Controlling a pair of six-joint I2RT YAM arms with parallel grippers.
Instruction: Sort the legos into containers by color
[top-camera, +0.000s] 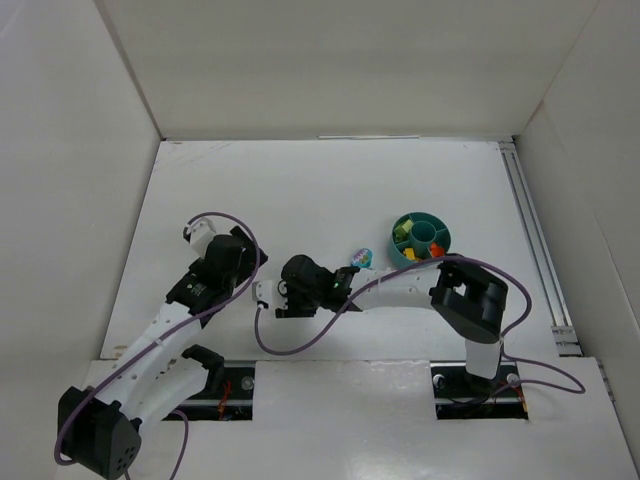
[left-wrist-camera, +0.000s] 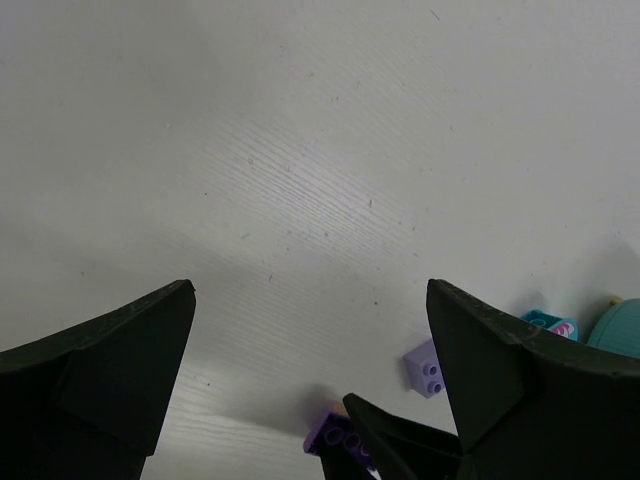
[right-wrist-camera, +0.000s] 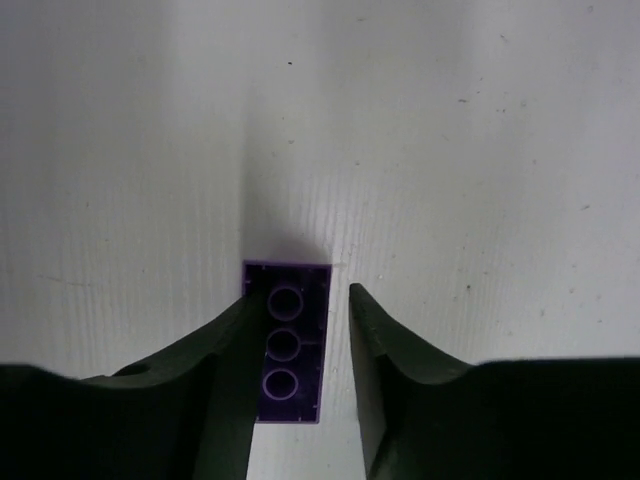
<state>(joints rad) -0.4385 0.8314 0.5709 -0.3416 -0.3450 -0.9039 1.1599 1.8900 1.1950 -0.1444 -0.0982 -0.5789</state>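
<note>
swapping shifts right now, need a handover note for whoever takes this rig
Left gripper: open, empty, over bare table.
Right gripper: closing, fingers either side of the purple brick, a gap showing at one finger, not clamped.
Done: the teal bowl holds yellow, green and orange bricks.
Left: the purple brick, a lavender brick and a cyan brick by the bowl are outside it.
</note>
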